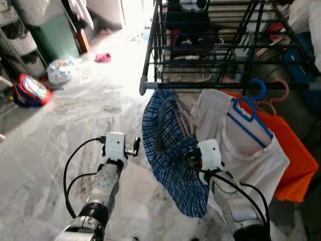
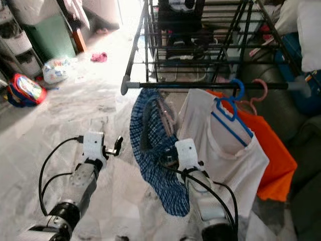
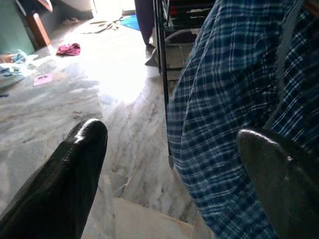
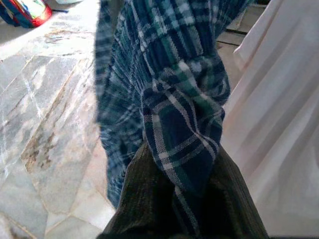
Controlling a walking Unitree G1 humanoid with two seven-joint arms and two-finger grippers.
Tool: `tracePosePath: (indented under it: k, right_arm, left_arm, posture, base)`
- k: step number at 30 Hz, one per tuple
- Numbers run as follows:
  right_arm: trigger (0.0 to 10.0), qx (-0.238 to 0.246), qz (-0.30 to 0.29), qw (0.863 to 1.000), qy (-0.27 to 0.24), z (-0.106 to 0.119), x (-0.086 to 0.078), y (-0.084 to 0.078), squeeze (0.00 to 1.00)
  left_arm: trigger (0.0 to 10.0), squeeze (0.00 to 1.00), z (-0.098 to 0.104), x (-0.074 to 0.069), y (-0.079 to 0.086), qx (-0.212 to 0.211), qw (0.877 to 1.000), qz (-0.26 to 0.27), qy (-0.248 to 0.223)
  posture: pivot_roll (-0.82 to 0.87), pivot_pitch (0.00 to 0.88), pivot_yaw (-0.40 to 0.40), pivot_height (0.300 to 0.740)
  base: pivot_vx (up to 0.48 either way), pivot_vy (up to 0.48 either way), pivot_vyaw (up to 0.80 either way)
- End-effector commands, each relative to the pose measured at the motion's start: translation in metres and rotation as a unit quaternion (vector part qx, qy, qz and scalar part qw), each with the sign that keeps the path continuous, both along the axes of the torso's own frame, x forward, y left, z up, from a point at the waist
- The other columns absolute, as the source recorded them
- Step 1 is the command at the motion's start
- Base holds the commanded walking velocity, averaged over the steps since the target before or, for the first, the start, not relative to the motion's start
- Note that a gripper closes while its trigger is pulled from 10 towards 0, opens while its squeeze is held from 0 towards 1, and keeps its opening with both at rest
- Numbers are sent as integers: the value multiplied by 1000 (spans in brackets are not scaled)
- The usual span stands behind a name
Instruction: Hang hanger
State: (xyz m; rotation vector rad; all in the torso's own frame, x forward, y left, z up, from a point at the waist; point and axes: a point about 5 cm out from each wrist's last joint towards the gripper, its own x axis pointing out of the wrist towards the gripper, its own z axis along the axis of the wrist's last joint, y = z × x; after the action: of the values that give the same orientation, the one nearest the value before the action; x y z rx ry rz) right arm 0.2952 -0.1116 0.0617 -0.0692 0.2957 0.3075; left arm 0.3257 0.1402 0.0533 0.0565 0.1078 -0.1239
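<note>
1. Clamped in the right gripper (image 4: 192, 164), jaws closed, was the blue plaid shirt (image 1: 170, 150), mid-frame under the rail (image 1: 225, 86).
2. Spread jaws were seen on the left gripper (image 3: 169, 164).
3. Lifting should be kept level, so the hidden hook clears the rail.

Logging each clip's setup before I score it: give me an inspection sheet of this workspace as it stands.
Surface: pale marble floor, streaked.
Job's things: blue plaid garment held by the right gripper at the drying rack rail; beside it a white shirt on a blue hanger, a pink hanger and an orange garment.
Clutter: pink cloth, plastic bag, red and blue bag on the floor.
End effectors: right end effector shut on plaid fabric; left end effector open, beside the garment.
Cables: black cables loop along both forearms.
Surroundings: green bin, dark sofa.
</note>
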Motion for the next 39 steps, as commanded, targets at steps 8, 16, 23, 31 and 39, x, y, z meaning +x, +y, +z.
tracePosePath:
  k: [8,16,23,31,39]
  right_arm:
    - [10000,11,-3,1000,-25,10,5,2,0]
    - [10000,12,-1,999,-38,23,19,9,0]
    - [10000,12,19,999,-36,33,34,33,0]
    - [10000,12,2,1000,-14,46,57,43,0]
    - [10000,23,-10,1000,-16,63,75,50,0]
  left_arm:
    - [10000,0,2,1,1,0,1000,-7,-6]
    - [10000,0,5,0,1,-5,1000,-12,-14]
    - [10000,0,3,-4,1,-8,1000,-24,-16]
    - [10000,0,4,-4,1,-8,999,-32,-16]
    - [10000,0,4,-4,-1,-10,999,-38,-17]
  posture:
    - [-34,131,58,740]
    - [-27,153,60,740]
    - [-3,162,67,740]
    - [6,166,76,740]
    - [19,167,75,740]
  base:
    - [0,0,0]
    - [0,0,0]
    - [0,0,0]
    - [0,0,0]
    - [0,0,0]
